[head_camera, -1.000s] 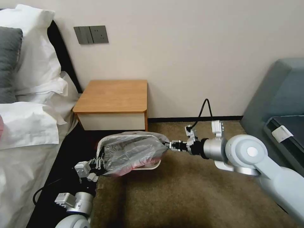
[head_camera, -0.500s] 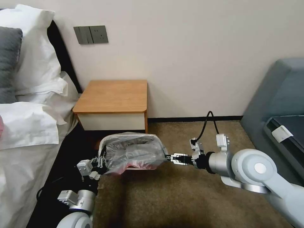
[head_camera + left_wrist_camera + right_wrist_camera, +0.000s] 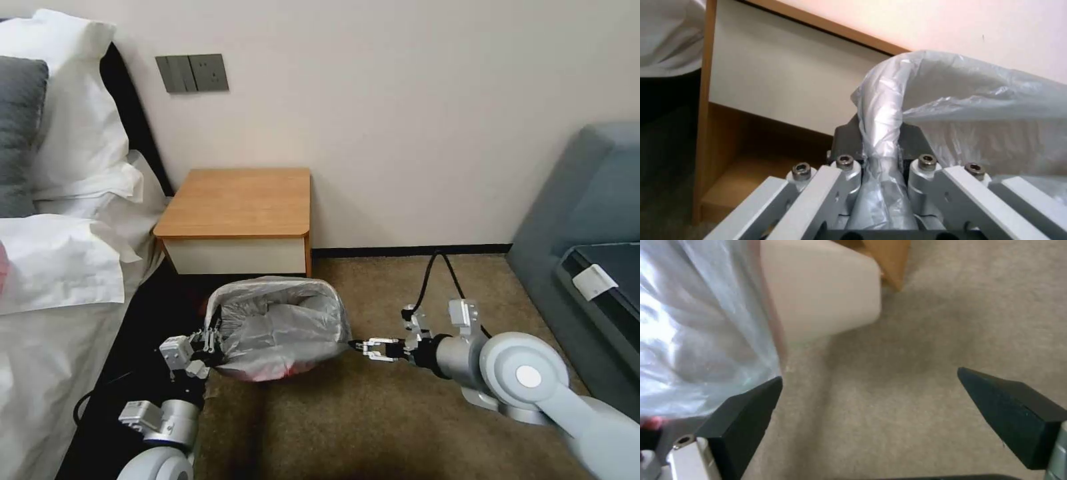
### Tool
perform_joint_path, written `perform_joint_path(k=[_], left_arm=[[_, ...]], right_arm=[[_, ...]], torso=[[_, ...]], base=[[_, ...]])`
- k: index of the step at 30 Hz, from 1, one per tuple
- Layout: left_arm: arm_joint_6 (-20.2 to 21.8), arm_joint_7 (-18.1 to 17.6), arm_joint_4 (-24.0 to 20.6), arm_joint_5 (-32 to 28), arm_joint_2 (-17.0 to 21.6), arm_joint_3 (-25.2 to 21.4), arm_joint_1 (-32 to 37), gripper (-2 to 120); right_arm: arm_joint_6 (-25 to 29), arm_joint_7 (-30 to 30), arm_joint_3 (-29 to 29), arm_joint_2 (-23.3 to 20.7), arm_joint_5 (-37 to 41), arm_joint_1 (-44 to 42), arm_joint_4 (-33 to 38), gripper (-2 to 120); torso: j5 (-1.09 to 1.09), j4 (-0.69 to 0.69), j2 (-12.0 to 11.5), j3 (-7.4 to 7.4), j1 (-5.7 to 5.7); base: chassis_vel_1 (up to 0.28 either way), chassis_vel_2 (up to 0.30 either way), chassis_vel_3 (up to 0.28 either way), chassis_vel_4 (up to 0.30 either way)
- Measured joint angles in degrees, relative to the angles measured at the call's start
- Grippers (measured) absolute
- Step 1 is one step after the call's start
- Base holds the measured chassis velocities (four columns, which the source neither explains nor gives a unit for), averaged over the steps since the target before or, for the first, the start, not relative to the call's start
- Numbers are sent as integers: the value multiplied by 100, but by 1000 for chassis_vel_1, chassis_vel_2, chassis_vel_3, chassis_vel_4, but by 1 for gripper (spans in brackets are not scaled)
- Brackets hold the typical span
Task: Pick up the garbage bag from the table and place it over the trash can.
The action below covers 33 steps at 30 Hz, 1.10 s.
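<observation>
The crinkled grey garbage bag (image 3: 277,323) is spread over the trash can on the carpet, in front of the table (image 3: 240,200). The bag covers the can in the head view. In the right wrist view the can's cream wall (image 3: 818,293) shows beside the bag (image 3: 702,340). My left gripper (image 3: 208,343) is at the bag's left side. It is shut on a bunched strip of the bag's rim (image 3: 882,110). My right gripper (image 3: 360,347) is open just off the bag's right side, low over the carpet. Nothing lies between its black fingertips (image 3: 751,403).
A bed with white pillows (image 3: 73,133) lies along the left. A grey-blue sofa (image 3: 587,200) stands at the right. Open brown carpet (image 3: 400,427) spreads in front of the can. The table's white drawer front (image 3: 773,76) is close behind the left gripper.
The right gripper has let go of the bag's right edge, opened and drawn back and down. The right gripper has dropped lower, and the bag has settled down over the can.
</observation>
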Motion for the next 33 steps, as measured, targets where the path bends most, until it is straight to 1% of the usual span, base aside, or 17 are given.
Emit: perform_joint_path(k=[1,3,8,10,12,13,14,15,16,17,19,22,33], left_arm=[[0,0,0,0,0,0,0,9],[0,0,-19,4,5,12,-1,9],[-1,0,-21,22,5,24,6,9],[-2,-7,-22,25,4,22,11,9],[5,-23,-22,-10,0,-27,10,9],[5,-23,-22,-10,0,-27,10,9],[16,-24,-21,-37,-1,-53,6,9],[51,-24,-20,-131,-2,-105,2,9],[77,-21,-20,-186,-2,-149,-1,9],[77,-21,-20,-186,-2,-149,-1,9],[108,-4,-21,-236,9,-232,2,9],[131,6,-36,-273,37,-286,22,9],[184,31,-125,-304,101,-320,59,9]], right_arm=[[0,0,0,0,0,0,0,100],[-1,-255,127,56,-245,-202,-36,100],[-1,-296,265,169,-277,-322,-3,100],[0,-339,445,154,-252,-441,114,100],[0,-671,851,45,-172,-729,389,100],[0,-671,851,45,-172,-729,389,100],[1,-801,946,15,-170,-798,458,100],[10,-909,1035,8,-96,-850,545,100],[66,-869,1059,22,73,-849,594,100],[66,-869,1059,22,73,-849,594,100],[194,-681,1058,110,450,-795,660,100],[249,-658,1027,229,573,-712,632,100],[233,-608,565,855,369,-377,-31,100]], torso=[[0,0,0,0,0],[1,-1,0,0,0],[2,1,0,0,0],[2,2,0,0,0],[0,0,0,0,0],[0,0,0,0,0],[-1,0,0,0,0],[0,0,0,0,0],[-1,1,0,0,0],[-1,1,0,0,0],[1,1,0,0,0],[-1,1,0,0,0],[0,1,0,0,0]], base=[[0,0,0,0],[0,0,0,0],[0,0,0,0],[0,0,0,0],[0,0,0,0],[0,0,0,0],[0,0,0,0],[0,0,0,0],[0,0,0,0],[0,0,0,0],[0,0,0,0],[0,0,0,0],[0,0,0,0]])
